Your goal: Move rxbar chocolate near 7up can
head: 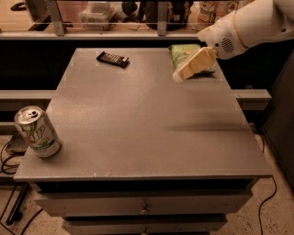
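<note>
The rxbar chocolate [112, 58], a small flat black wrapped bar, lies near the far left of the grey tabletop [147, 119]. The 7up can [37, 132] stands upright at the near left corner of the table. My gripper [180, 75] hangs above the far right part of the table, in front of the green chip bag [183, 51], well to the right of the bar. The white arm reaches in from the upper right.
A green chip bag lies at the far right of the table, partly hidden by my gripper. A shelf with a glass rail and clutter [138, 13] runs behind the table. Drawers [144, 206] sit below the front edge. Cables [9, 160] lie on the floor at left.
</note>
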You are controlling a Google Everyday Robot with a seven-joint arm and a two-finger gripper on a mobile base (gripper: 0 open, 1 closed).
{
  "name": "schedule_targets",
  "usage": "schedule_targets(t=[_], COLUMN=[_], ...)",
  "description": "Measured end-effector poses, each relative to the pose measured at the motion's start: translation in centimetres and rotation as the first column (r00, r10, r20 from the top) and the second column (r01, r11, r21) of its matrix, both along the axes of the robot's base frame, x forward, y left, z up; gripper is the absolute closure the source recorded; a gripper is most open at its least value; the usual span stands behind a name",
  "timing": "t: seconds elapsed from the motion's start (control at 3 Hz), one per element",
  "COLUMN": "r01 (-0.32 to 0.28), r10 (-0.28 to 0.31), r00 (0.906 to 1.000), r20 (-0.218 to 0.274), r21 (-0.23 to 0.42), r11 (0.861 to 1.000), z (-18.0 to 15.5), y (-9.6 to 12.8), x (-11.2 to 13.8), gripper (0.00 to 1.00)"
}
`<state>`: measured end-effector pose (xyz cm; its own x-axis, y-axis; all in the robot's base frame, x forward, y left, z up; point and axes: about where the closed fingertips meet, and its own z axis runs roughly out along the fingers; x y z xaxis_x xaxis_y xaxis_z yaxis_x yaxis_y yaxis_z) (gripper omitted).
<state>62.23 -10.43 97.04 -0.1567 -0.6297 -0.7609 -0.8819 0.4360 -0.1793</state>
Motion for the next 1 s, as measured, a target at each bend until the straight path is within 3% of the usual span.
schedule_targets(t=[0.33, 1.0], r01=[0.006, 0.012], r10=[-0.006, -0.011], r00=[1.0000, 0.9992], r20=[0.000, 0.039], r21=[-0.002, -0.023], r11=[1.000, 1.000], z=[-0.4, -2.6], y=[0.7, 4.6], x=[1.0, 6.5], gripper=[0.00, 0.00])
